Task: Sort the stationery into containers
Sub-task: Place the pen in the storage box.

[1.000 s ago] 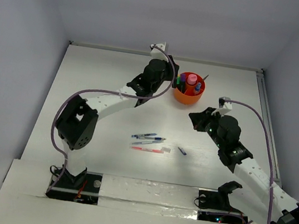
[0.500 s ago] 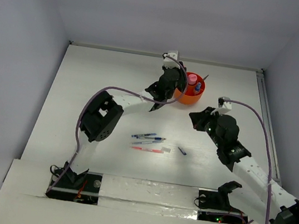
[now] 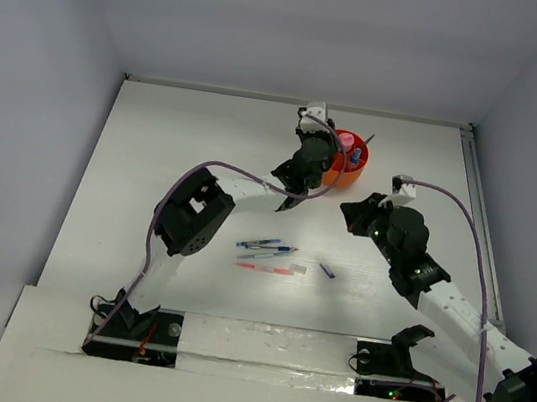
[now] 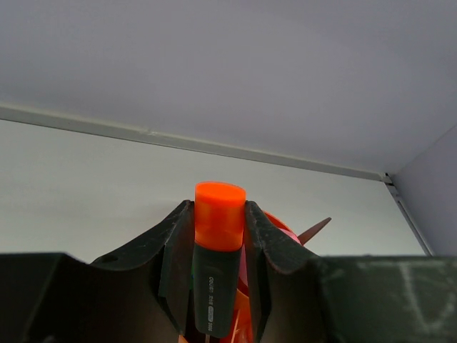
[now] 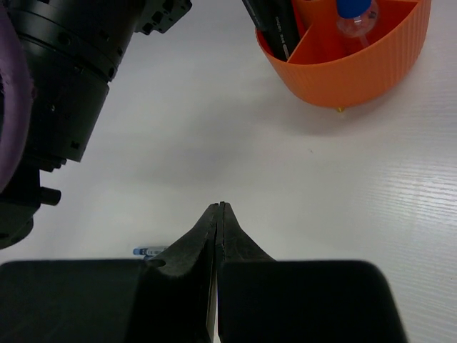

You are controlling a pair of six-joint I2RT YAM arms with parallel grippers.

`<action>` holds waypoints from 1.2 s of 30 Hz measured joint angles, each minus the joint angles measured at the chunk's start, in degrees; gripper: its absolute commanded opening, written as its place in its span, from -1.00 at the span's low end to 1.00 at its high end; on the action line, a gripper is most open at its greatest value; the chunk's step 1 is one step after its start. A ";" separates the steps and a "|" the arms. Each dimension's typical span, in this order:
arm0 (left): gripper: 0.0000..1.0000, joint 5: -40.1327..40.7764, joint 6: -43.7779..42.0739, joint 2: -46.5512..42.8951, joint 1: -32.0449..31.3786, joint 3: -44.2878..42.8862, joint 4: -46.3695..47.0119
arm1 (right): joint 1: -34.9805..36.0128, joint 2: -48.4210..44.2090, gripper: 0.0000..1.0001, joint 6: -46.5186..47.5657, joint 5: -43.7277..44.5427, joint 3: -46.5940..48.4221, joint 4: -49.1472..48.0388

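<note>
Stretching far to orange tub (image 3: pixel 354 176), left end effector (image 4: pixel 219 208) clasping orange-capped highlighter (image 4: pixel 215 275).

The orange tub (image 5: pixel 357 68) is showing smooth, faintly glossy plastic. The white desk (image 5: pixel 321 193) is looking matt and finely grained. The highlighter (image 4: pixel 216 264) is showing a smooth satin cap over dark plastic. The right claw (image 5: pixel 218 209) is looking matt black.

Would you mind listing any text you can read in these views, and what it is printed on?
On the highlighter: white print along the black barrel, too blurred to read.
On the pens: any markings are too small to read.
Nothing else shows text.
</note>
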State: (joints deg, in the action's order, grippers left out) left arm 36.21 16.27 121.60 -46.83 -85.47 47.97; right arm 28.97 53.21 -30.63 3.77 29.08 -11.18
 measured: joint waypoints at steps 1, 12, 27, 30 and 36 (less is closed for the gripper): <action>-1.00 0.87 -0.50 0.31 -0.37 0.00 0.90 | 0.00 0.00 -0.96 0.00 0.13 0.00 -0.02; -1.00 6.27 -3.28 4.42 -2.84 0.00 5.81 | 0.00 -1.11 -0.97 0.39 0.59 -0.07 -0.04; -1.00 9.33 -7.28 5.88 -3.52 0.00 9.40 | 0.00 -1.25 -0.96 0.42 0.63 -0.68 -0.39; -0.81 9.40 -7.76 6.23 -4.20 0.00 9.25 | 0.00 -1.27 -0.96 0.39 0.76 -0.76 -0.44; -0.33 9.46 -8.13 6.23 -5.25 0.07 8.31 | 0.00 -1.79 -0.96 0.39 0.79 -0.79 -0.44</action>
State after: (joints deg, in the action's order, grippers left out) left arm 45.67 8.14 127.83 -52.07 -85.41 56.27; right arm 28.97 51.42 -30.24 4.56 28.29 -11.62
